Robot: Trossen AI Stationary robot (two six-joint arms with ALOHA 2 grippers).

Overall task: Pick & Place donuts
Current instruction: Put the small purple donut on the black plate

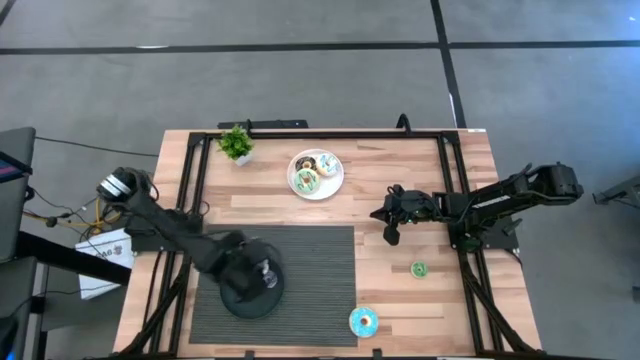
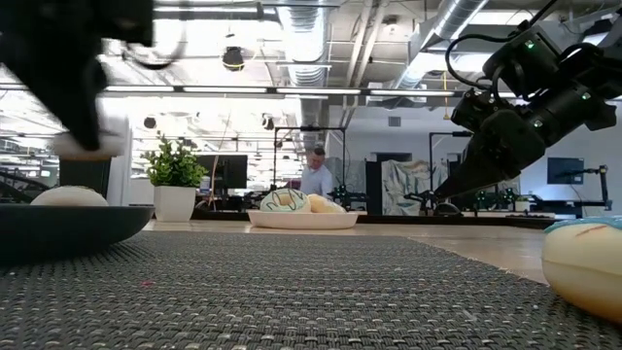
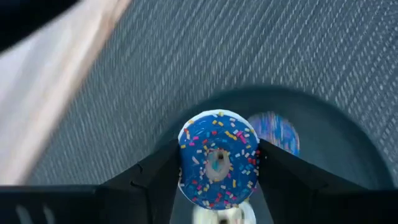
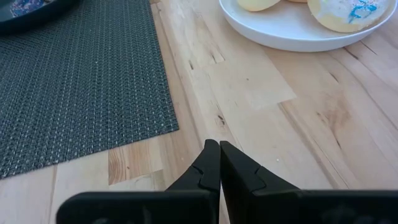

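My left gripper (image 3: 217, 163) hangs over the black round dish (image 3: 339, 134) on the grey woven mat (image 1: 310, 280) and is shut on a blue-iced donut with sprinkles (image 3: 217, 140). A second blue donut (image 3: 278, 132) lies in the dish; the low view shows a pale one (image 2: 68, 196) there. My right gripper (image 4: 219, 152) is shut and empty, low over bare wood right of the mat (image 1: 390, 230). The white plate (image 1: 316, 192) carries three donuts (image 1: 307, 181) (image 1: 327, 163). A small green donut (image 1: 418, 269) and a blue-iced one (image 1: 363, 321) lie flat on the table. My left gripper pinches the blue donut between its two fingers (image 3: 158, 177), which sit on opposite sides of the outer rim (image 3: 185, 155). The fingers point down from above. The donut lies roughly flat in the hold with its iced face toward the wrist camera, lifted clear above the dish.
A small potted plant (image 1: 237, 145) stands near the far edge, left of the white plate. Black frame rails (image 1: 455, 190) run along the table's sides. Bare wood lies between the mat and the right arm. A person (image 2: 314, 175) is far off in the room.
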